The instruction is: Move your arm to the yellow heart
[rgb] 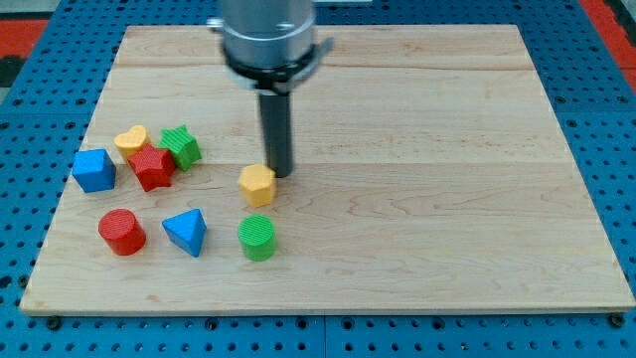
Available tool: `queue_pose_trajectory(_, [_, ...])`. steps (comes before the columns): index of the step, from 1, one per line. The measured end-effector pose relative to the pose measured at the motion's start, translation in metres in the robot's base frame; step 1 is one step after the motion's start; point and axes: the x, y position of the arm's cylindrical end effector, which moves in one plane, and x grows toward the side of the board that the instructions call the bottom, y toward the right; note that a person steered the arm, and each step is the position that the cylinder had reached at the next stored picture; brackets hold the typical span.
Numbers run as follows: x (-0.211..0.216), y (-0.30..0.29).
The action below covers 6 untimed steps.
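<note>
The yellow heart (130,138) lies at the view's left, touching a red star (151,166) below it, with a green star (180,146) to its right. My tip (281,175) rests on the board just right of a yellow hexagon (257,185), far to the right of the yellow heart. The rod hangs from the grey arm head (268,40) at the view's top.
A blue cube (93,170) sits at the far left. A red cylinder (122,232), a blue triangle (187,231) and a green cylinder (257,238) lie along the lower left. The wooden board (447,149) lies on a blue pegboard.
</note>
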Motion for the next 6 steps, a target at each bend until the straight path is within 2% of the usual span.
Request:
queue_pose_trajectory(1, [-0.025, -0.008])
queue_pose_trajectory(2, [-0.087, -0.025])
queue_pose_trajectory(3, [-0.114, -0.117])
queue_pose_trajectory(4, [-0.095, -0.174])
queue_pose_trajectory(5, [-0.062, -0.185])
queue_pose_trajectory(6, [-0.030, -0.149])
